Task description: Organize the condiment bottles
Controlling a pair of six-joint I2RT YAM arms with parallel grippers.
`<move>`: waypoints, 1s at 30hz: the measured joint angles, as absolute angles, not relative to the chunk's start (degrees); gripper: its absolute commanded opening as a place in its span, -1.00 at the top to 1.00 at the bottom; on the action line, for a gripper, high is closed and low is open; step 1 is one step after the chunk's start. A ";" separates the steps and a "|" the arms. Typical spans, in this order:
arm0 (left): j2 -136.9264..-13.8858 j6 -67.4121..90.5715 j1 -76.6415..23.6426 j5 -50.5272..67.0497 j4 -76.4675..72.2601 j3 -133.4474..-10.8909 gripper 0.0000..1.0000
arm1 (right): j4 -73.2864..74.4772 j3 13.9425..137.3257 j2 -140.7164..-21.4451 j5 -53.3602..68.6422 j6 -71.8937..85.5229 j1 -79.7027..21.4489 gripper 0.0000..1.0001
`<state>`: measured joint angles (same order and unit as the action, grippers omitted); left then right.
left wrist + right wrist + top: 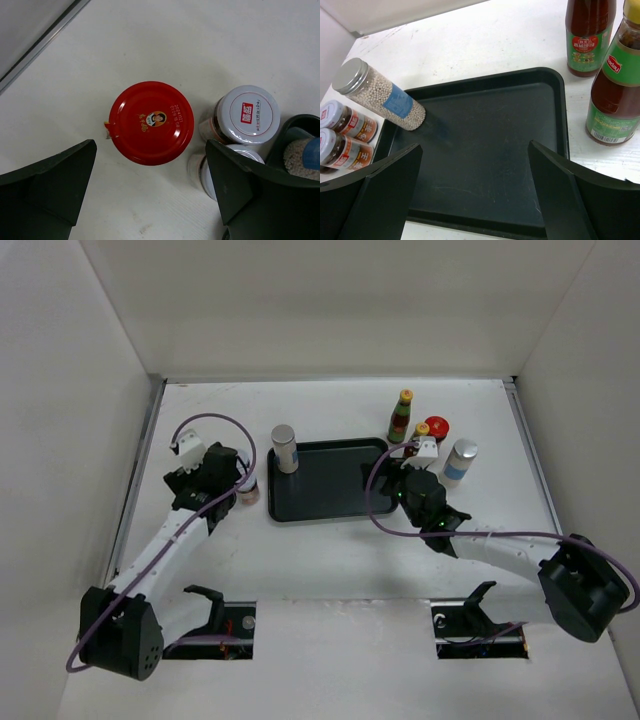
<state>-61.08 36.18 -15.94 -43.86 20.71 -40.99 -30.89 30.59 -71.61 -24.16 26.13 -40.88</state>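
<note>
Right wrist: bead-filled cylindrical jar (380, 95) stands on smooth black tray (490, 150).

Flat black rectangular tray (330, 485), raised rim, lying on white table (320, 560) — pale walls (330, 310) around.

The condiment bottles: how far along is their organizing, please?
Looks far from done: one silver-lidded jar stands on the tray. In hand: nothing; the left end effector is open over a red-lidded jar, the right end effector open over the tray. Left: that jar, two short jars, two sauce bottles, a red-capped jar, a white-blue bottle.
</note>
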 measured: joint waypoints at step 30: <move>-45.41 30.70 -24.32 -49.50 12.95 -37.08 0.26 | -30.87 30.59 -71.40 -23.51 26.65 -40.49 -0.94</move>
